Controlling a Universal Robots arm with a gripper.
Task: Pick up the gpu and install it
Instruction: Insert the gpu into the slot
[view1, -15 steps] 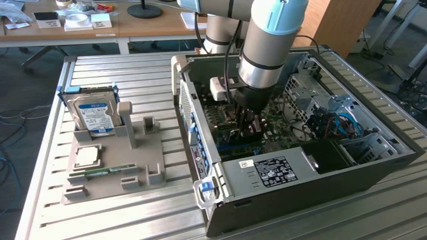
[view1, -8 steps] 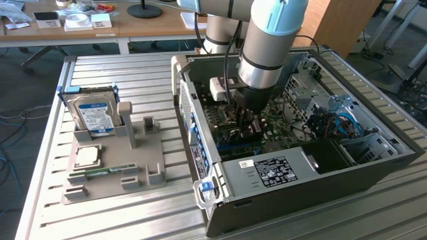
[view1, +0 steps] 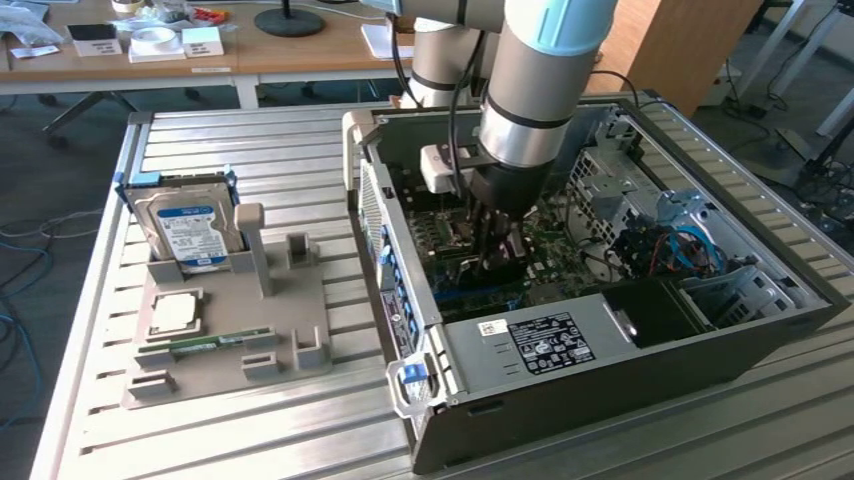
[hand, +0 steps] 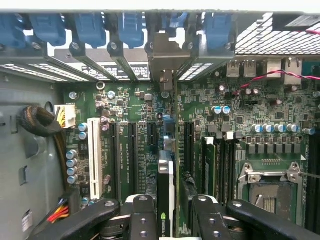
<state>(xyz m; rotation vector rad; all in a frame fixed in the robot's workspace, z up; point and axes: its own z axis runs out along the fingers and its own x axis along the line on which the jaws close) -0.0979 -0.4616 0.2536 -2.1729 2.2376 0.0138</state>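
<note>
Slatted metal bench (view1: 254, 135), carrying two lots: an open computer case (view1: 747, 345) lying on its side, and a grey parts holder (view1: 287, 330) to the exterior view's left.

Parts holder: thick blue-labelled hard drive (view1: 187, 228) standing upright in its slot; flat square chip (view1: 174, 313) lying below it; small green memory stick (view1: 200, 345) near the front edge. No thin card stands in the remaining slots, so pick-up judged done.

Case interior: green motherboard (hand: 135, 107), row of blue bracket clips (hand: 90, 27) along the rear wall, empty processor socket (hand: 272, 192).

Robot arm (view1: 534, 90): reaching down into the case.

Pincer (hand: 172, 212): fingers (hand: 142, 220) set either side of the gpu (hand: 166, 195), narrowly parted; whether they are pinching it or just clear cannot be told.

Gpu: on edge, running down a motherboard slot, its silvery end bracket (hand: 165, 60) lined up with the rear openings. Installation judged near complete; full seating and latching unverified.
</note>
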